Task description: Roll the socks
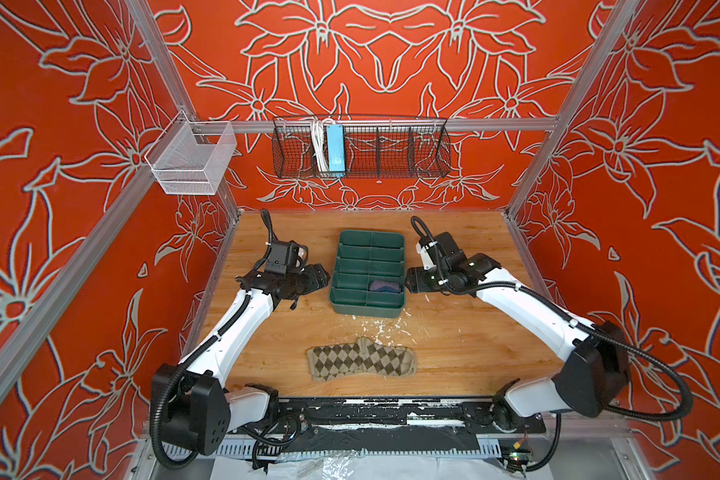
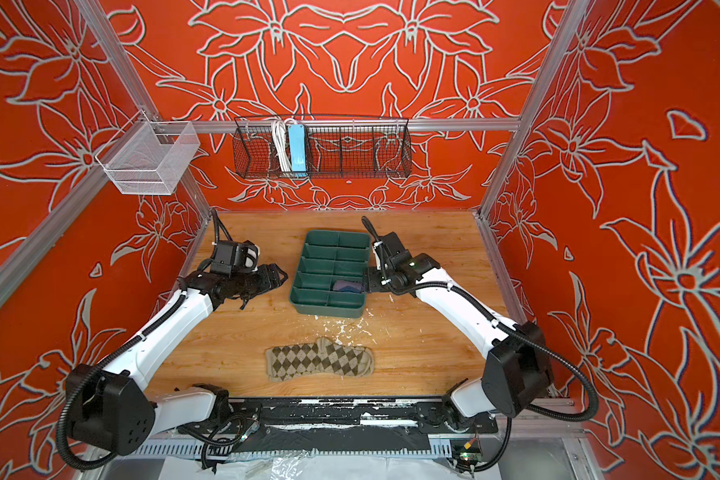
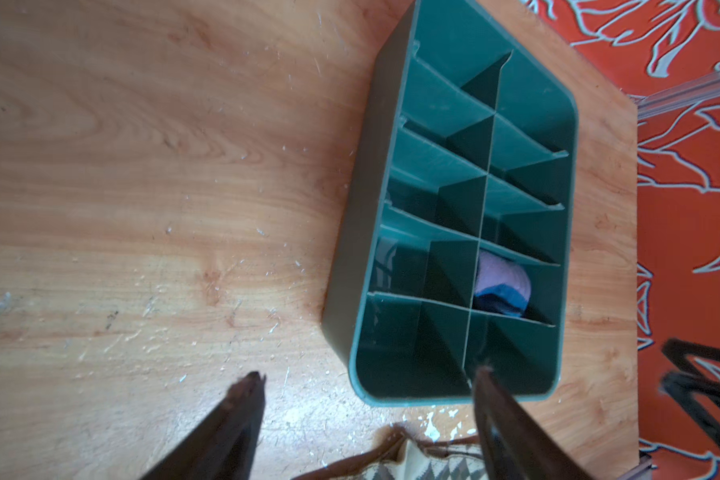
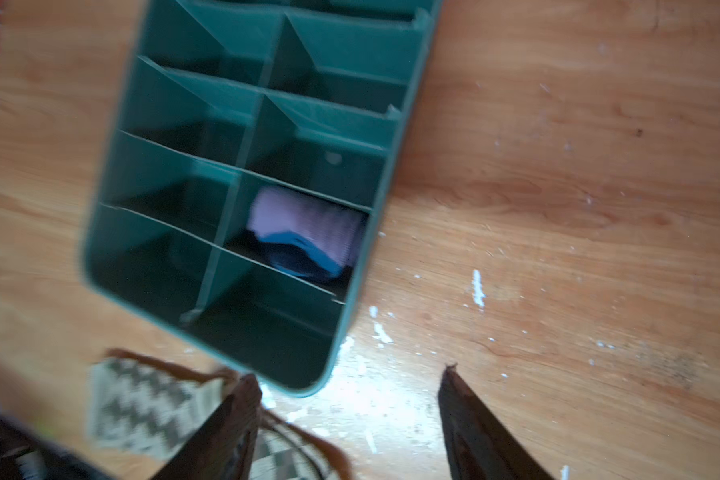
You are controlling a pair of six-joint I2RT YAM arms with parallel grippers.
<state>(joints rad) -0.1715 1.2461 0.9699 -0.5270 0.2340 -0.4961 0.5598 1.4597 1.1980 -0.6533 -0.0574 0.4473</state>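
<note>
One done: purple sock stowed, argyle sock waiting
The purple sock is sitting rolled in the green divider tray; the argyle sock is lying flat in front. The left gripper and right gripper are flanking the tray, released and empty. The next move is likely pinching one end of the argyle sock.

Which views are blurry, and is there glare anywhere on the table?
Right wrist view: motion-blurred, green tray and argyle sock smeared, white glare on the table beside the tray's corner. Left wrist view: sharper, compartments deeply shadowed. Both top views: sharp, evenly lit.

readable text: none | labels: none | brands: none | numbers: none
</note>
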